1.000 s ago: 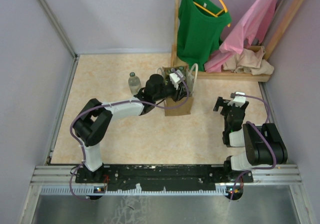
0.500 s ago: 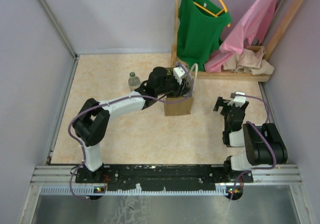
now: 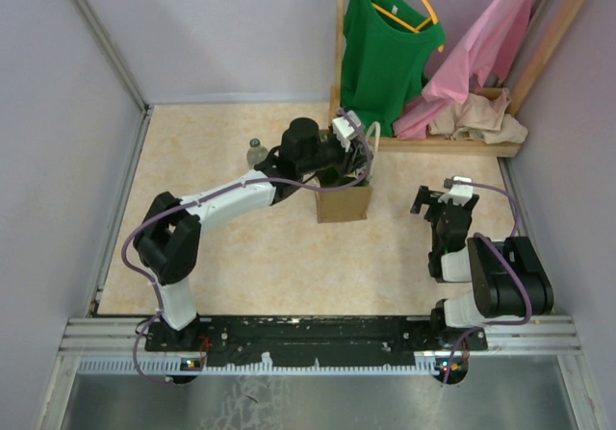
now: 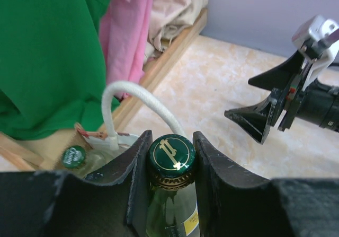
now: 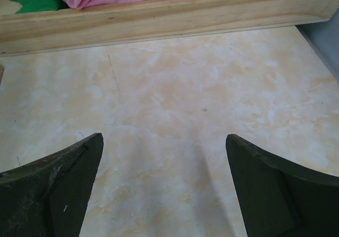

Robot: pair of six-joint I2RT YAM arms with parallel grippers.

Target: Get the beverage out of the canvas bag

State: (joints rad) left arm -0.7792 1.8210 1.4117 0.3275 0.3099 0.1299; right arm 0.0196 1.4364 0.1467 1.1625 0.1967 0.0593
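The tan-brown canvas bag (image 3: 344, 203) stands upright mid-table with white looped handles (image 4: 139, 96). My left gripper (image 3: 352, 153) is over the bag's open top. In the left wrist view the left gripper (image 4: 171, 141) is shut on the neck of a green glass bottle (image 4: 170, 155) with a green cap bearing a gold mark. The bottle's body below the neck shows between the jaws. A second green cap (image 4: 73, 156) shows lower in the bag. My right gripper (image 3: 439, 200) is open and empty right of the bag, and in its wrist view (image 5: 164, 141) over bare table.
A clear bottle (image 3: 255, 148) stands on the table left of the bag. A wooden rack base (image 3: 452, 144) with a green shirt (image 3: 385, 45), pink cloth (image 3: 481, 50) and beige cloth runs along the back right. Purple walls enclose the table.
My left arm has stretched further out and its gripper has shifted up over the bag's mouth. The right arm has not moved.
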